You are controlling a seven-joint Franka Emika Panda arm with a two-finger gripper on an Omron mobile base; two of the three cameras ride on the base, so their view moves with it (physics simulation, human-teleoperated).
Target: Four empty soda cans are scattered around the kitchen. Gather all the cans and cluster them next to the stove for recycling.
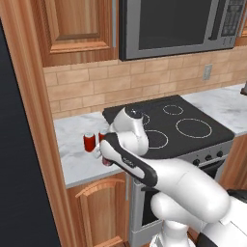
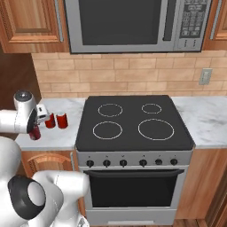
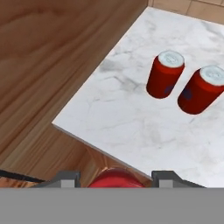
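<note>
Nearest, the hand (image 3: 113,181) is closed around a small red cylindrical soda can with a silver rim (image 3: 114,178), carried just above the near edge of the white marble desk (image 3: 131,127) left of the stove; in the right base view this held can (image 2: 34,132) hangs below the white wrist. An empty can like this should be very light, thin-walled and easily dented, with a smooth, somewhat slippery side, so a gentle squeeze across the middle of the body seems safest. Farther on the desk, two more red cans (image 3: 165,75) (image 3: 201,89) stand upright just beside each other, near the black glass cooktop stove with white ring burners (image 2: 133,122). Each bears a small dark mark on its side, too blurred to read. Beyond hangs a steel microwave (image 2: 133,24); its keypad lettering is illegible.
</note>
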